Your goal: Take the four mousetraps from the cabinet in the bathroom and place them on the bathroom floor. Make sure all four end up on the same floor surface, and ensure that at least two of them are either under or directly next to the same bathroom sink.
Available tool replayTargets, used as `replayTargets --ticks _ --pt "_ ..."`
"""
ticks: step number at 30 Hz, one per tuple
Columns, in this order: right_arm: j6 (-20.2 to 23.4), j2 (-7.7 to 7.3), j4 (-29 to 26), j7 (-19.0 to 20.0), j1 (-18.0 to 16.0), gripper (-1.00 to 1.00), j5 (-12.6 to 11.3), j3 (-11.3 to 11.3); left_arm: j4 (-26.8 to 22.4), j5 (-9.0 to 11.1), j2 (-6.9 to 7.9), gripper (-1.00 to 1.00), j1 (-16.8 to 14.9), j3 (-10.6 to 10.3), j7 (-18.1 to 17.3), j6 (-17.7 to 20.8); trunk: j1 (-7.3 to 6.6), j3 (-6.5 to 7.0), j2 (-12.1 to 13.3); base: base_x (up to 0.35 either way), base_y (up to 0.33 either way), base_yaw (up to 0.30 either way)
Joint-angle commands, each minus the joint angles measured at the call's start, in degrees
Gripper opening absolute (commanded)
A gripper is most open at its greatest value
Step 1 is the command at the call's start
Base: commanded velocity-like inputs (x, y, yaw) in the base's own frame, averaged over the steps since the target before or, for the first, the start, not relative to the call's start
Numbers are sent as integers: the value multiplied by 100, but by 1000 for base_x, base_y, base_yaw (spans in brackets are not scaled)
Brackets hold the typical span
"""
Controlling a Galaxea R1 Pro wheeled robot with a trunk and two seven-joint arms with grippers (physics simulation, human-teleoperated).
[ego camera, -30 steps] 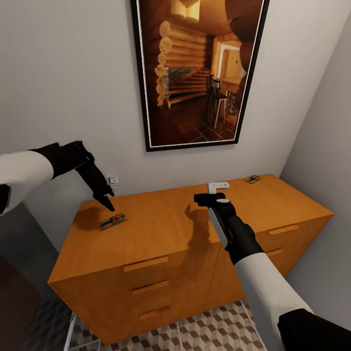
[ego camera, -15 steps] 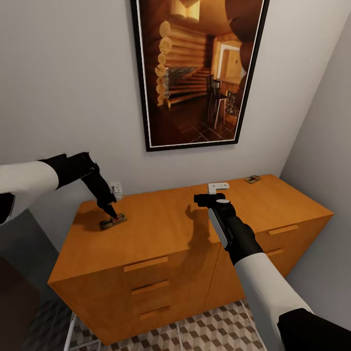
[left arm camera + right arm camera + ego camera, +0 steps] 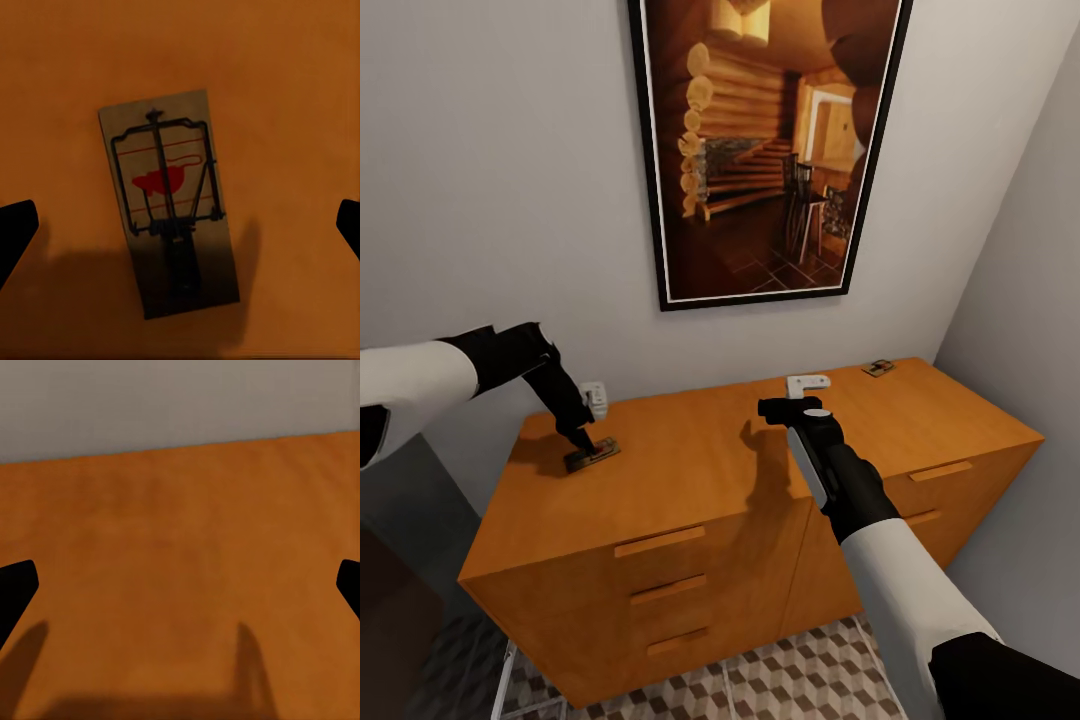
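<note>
One mousetrap (image 3: 592,455) lies flat on the left part of the orange-brown cabinet (image 3: 690,470) top. My left gripper (image 3: 582,442) hangs right over it, pointing down. In the left wrist view the mousetrap (image 3: 169,202) shows its wire bar and red mark, and the left gripper (image 3: 180,229) is open, with a fingertip (image 3: 15,232) far out on each side of the trap. A second mousetrap (image 3: 877,368) lies at the cabinet's far right back corner. My right gripper (image 3: 790,408) hovers open over the bare middle of the cabinet top (image 3: 180,532), holding nothing.
Two small white parts of my own wrists show against the cabinet and the wall. A large framed picture (image 3: 765,150) hangs above. A grey side wall (image 3: 1020,300) closes in on the right. The cube-patterned bathroom floor (image 3: 790,680) shows below the drawers.
My left gripper has come down and slightly towards the wall-side left, ending just above the left mousetrap. The right arm and both traps have not moved.
</note>
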Motion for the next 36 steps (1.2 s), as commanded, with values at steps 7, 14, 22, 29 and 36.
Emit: replayTargets --ticks 7,14,22,29,36 --pt "24 -1 -4 -46 -5 100 -37 15 -23 80 92 100 43 -37 125 47 0 -6 -4 0 0 0" --pt "24 -1 -4 -46 -5 100 -37 16 -28 214 121 100 138 -37 321 44 0 -6 -4 0 0 0" --pt "24 -1 -4 -46 -4 100 -37 14 7 490 157 100 268 -37 465 37 0 -6 -4 0 0 0" --pt "24 -1 -2 -46 1 100 -37 16 21 547 192 100 307 -37 540 35 0 -6 -4 0 0 0" --pt "24 -1 8 -46 14 100 -37 16 26 559 201 100 316 -37 638 35 0 -6 -4 0 0 0"
